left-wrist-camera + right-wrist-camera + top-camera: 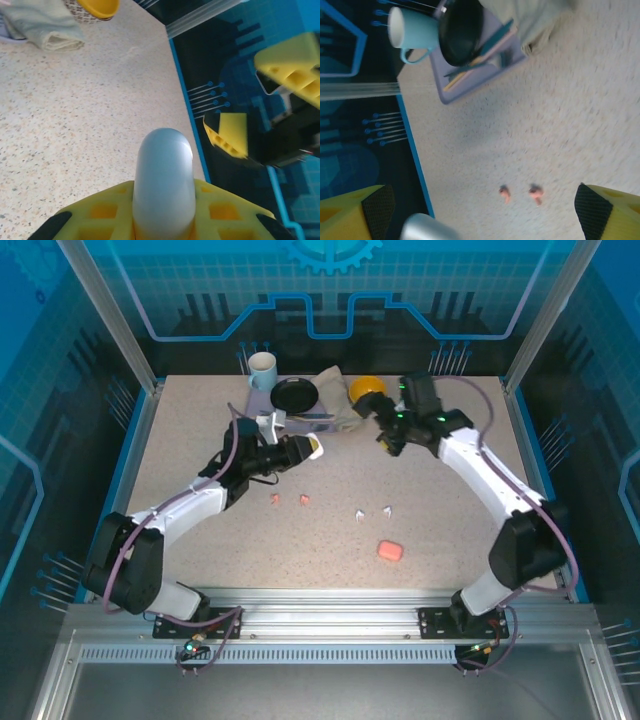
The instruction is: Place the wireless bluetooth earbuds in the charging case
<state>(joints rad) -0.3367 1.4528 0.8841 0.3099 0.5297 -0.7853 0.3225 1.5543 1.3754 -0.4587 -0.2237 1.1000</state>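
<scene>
Left claw [306, 448]: mine, raised over table [450, 540], pinched on white case [164, 185], rounded end poking past fingers.
Pink buds [276, 499]: two, loose on table, just beside each other, near left claw.
White buds [360, 513]: two, mid-table, apart from pink pair.
Pink case [390, 551]: on table, near white buds, toward bases.
Right claw [384, 433]: mine, fingers spread wide, nothing between them.

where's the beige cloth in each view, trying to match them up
top external: beige cloth at the back of the table, between black bowl and yellow bowl.
left wrist: top left corner, beside the yellow bowl.
right wrist: top edge, right of centre.
shared landmark: lilac tray beside it.
</scene>
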